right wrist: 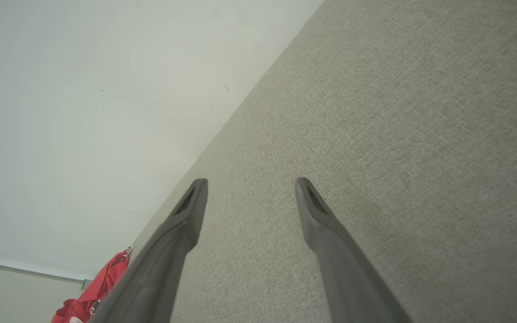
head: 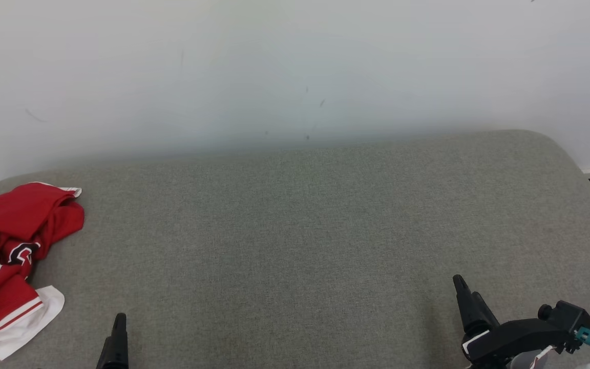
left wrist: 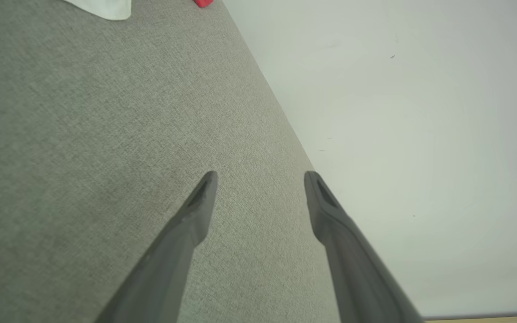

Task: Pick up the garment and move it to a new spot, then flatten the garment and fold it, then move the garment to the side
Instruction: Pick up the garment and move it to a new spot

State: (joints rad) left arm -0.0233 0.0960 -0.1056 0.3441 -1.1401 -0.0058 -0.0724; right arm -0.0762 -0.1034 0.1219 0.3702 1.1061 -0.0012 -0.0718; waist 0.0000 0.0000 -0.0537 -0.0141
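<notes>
Head view: widest coverage, with a pale wall point(head: 295, 61) at the back and a grey fabric-covered counter point(head: 295, 230) below it.
Counter: woven grey cover with rounded far corners. The centre and right are bare and judged suitable as the new spot.
Garment point(head: 13, 246): red jersey with white trim and a dark crest. It lies crumpled at the counter's left edge, partly cut off by the picture border, and has not yet been lifted.
Garment handling: judged light, soft and limp, so it will drape and bunch rather than hold a shape. It is not fragile. The cloth looks smooth, so a shallow pinch may slip.
Grasp site: judged best at the white hem point(head: 44, 307), the part nearest the left claw, or at the raised red fold at the top. Take one edge, not the whole heap.
Left claw point(left wrist: 260, 179): released, fingers spread, nothing between them. It is over bare counter, near the garment but apart from it.
Right claw point(right wrist: 249, 184): released, fingers spread, empty. It is at the counter's right side, well apart from the garment.
Head view versus wrist views: the head view gives the garment's layout and crest. The wrist views give the clear gap between each claw's fingers.
Left wrist view: a white corner and a red scrap at the top edge.
Right wrist view: a red fold at the lower left.
</notes>
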